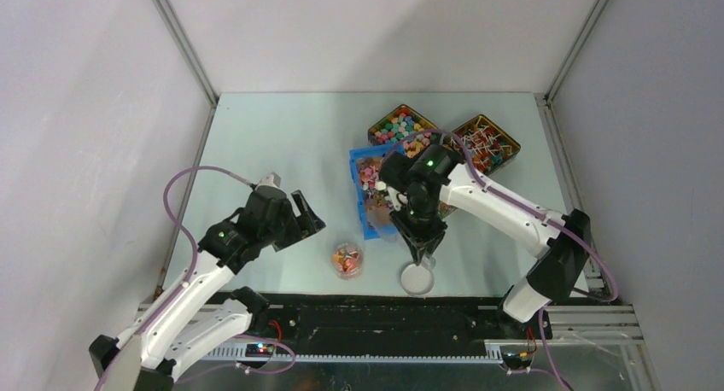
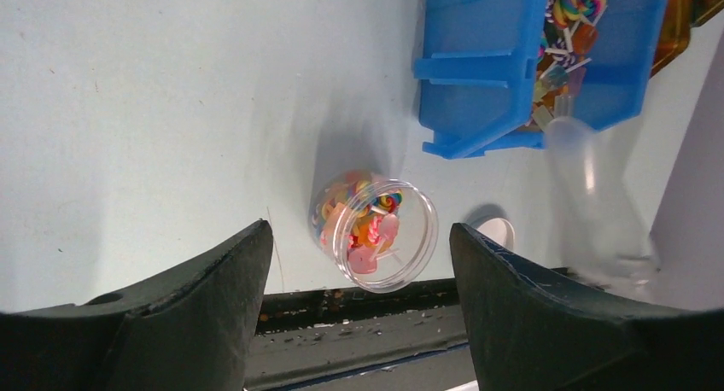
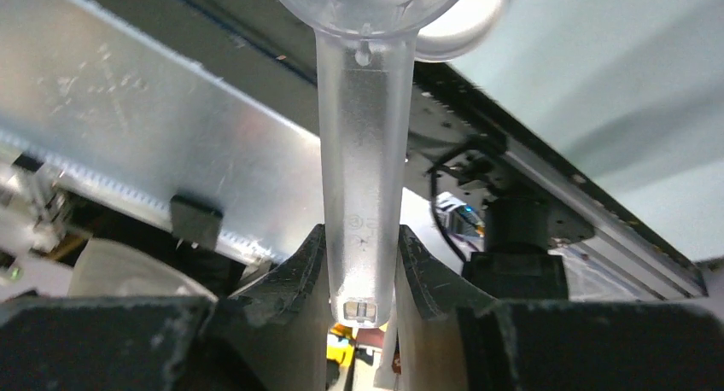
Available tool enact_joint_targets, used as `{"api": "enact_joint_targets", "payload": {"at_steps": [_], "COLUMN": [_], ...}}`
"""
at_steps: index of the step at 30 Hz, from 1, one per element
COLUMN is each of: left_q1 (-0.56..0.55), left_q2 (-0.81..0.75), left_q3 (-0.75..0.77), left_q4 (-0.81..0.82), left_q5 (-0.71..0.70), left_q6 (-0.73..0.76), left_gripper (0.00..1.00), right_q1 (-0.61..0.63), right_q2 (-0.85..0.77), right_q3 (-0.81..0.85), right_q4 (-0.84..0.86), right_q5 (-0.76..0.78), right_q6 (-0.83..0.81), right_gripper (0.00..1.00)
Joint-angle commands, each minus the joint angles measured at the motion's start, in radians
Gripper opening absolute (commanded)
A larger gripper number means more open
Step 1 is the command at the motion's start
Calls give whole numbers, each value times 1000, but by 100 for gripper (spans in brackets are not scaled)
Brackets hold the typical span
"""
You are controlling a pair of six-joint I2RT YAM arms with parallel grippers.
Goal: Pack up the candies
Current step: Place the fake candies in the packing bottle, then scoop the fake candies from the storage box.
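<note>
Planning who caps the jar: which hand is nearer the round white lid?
Right. The right hand, gripping a clear plastic scoop, is right by the lid; the left hand is off to its left, past the small clear candy jar.

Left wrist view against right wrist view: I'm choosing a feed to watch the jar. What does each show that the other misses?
Left wrist only: the open left gripper facing the clear jar of sweets, and the blue bin. Right wrist only: the right gripper shut on the scoop by its handle, the metal rail behind. Both: the scoop, the white lid, the table.
</note>
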Motion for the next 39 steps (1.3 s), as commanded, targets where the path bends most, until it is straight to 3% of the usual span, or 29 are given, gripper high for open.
{"api": "enact_joint_targets", "payload": {"at_steps": [1, 15, 33, 39], "left_q1": [7, 7, 7, 7], "left_q2": [31, 53, -3, -16], "left_q3": [55, 93, 31, 14], "left_q4": [7, 6, 34, 31], "left_q5": [3, 13, 20, 22], "left_q6": [57, 116, 81, 75], "left_gripper": [82, 86, 87, 88], "right_q1": [-44, -127, -148, -144], "right_q2": [-41, 109, 424, 436], "right_q3": [15, 26, 271, 306], "right_q4": [-29, -44, -38, 40], "right_q5": [186, 187, 322, 361], "right_q6": [10, 20, 31, 0], "right_gripper": [0, 0, 0, 0]}}
